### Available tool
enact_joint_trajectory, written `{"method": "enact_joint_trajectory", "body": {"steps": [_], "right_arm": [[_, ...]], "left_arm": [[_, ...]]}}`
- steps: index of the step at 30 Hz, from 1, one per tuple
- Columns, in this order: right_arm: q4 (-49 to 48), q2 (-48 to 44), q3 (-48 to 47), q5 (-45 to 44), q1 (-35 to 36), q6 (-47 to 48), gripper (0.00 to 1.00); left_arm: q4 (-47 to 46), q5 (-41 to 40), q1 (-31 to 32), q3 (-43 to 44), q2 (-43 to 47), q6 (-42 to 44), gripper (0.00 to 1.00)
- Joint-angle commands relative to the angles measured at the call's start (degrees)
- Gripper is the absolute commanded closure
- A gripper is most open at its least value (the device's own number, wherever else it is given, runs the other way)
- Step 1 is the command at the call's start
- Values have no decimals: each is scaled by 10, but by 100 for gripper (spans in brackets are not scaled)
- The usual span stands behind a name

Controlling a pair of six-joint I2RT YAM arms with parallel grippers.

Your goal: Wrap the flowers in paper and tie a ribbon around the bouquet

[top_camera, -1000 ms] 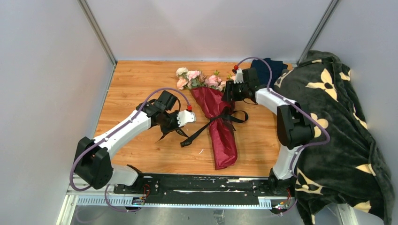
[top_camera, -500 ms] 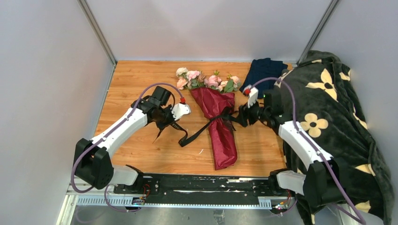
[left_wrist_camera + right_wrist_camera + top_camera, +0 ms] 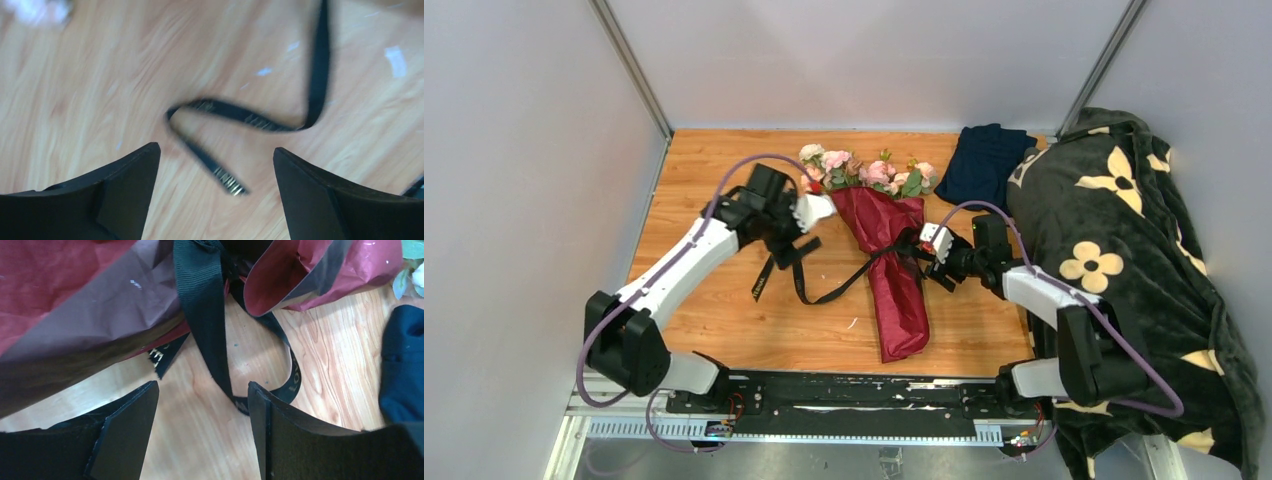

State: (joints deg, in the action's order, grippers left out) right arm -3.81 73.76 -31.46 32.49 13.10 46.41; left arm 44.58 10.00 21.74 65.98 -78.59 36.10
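Lying diagonally on the wooden counter (image 3: 714,170), the bouquet (image 3: 894,270) has its flowers (image 3: 864,170) at the far end, the burgundy paper (image 3: 902,300) coned round the stems and the black ribbon (image 3: 200,300) crossed round its middle, one tail trailing out to the left. The left tool (image 3: 216,149) hangs spread wide over that loose tail, grasping nothing, and the right tool (image 3: 202,385) is likewise released, its fingers straddling a ribbon loop just beside the paper's open fold. I judge the tie unfinished or at best loose. With neither tool on the bundle, a tug on either tail could drag the light bouquet across the counter instead of tightening the band. The right tool could also pinch the crinkly paper edge along with the ribbon and tear or unroll the cone. The floppy left tail could slip out of a shallow pinch. Pale lettering runs along the ribbon, but it is too blurred and cropped to read, and no other label shows. A navy cloth (image 3: 989,160) and a dark blanket (image 3: 1124,250) lie to the right, apart from the bouquet.
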Motion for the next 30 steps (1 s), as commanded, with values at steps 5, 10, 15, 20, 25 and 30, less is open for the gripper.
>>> {"method": "enact_joint_trajectory", "body": {"steps": [5,10,15,20,25,30], "right_arm": [[-70,114,-48,20,7,78,33],[-77,158,-58,38,10,78,96],[-70,118,-43,38,10,83,100],[-38,63,-41,38,10,75,100],[-1,7,-30,-1,10,56,100],[8,-61,-24,-44,10,-13,100]], "left_arm": [[-163,89,164,-68,-89,-67,0],[-258,14,205,-91,-145,-57,0],[-215,-15,211,-46,-225,-60,10],[-178,-19,210,-31,-236,-53,100],[-169,-15,134,-38,-185,-79,100],[-202,-63,25,-50,-153,-70,100]]}}
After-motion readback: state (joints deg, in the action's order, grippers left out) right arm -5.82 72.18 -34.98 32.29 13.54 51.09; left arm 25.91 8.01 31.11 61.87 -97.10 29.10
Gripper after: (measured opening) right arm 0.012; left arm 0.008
